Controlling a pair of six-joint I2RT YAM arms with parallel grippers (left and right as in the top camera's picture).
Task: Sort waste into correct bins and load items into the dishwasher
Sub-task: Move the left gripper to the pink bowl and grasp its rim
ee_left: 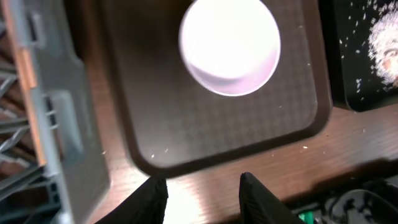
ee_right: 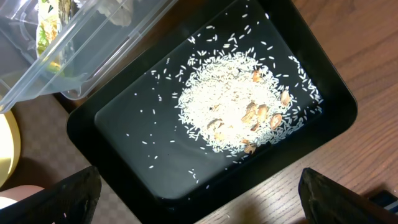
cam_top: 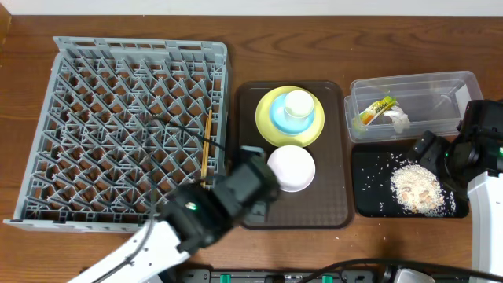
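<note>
The grey dish rack (cam_top: 94, 94) fills the left, with wooden chopsticks (cam_top: 207, 145) lying at its right edge. On the brown tray (cam_top: 334, 157) the small white cup (cam_top: 299, 103) sits in the light blue bowl (cam_top: 279, 119) on the yellow-green plate (cam_top: 266, 102); the white bowl (cam_top: 291, 167) (ee_left: 229, 46) is in front. The clear tub (cam_top: 440, 86) (ee_right: 93, 56) holds the snack wrapper (cam_top: 373, 112) and tissue (cam_top: 398, 120). The black tray (cam_top: 369, 189) (ee_right: 124, 130) holds food scraps (cam_top: 415, 189) (ee_right: 239, 115). My left gripper (ee_left: 202, 193) is open and empty. My right gripper (ee_right: 199, 199) is open and empty.
The brown tray's front corner (ee_left: 161, 165) lies just ahead of my left fingers, with the rack wall (ee_left: 62, 124) to their left. Loose rice grains are scattered over the black tray. Cables and a dark strip (cam_top: 314, 275) run along the table's front edge.
</note>
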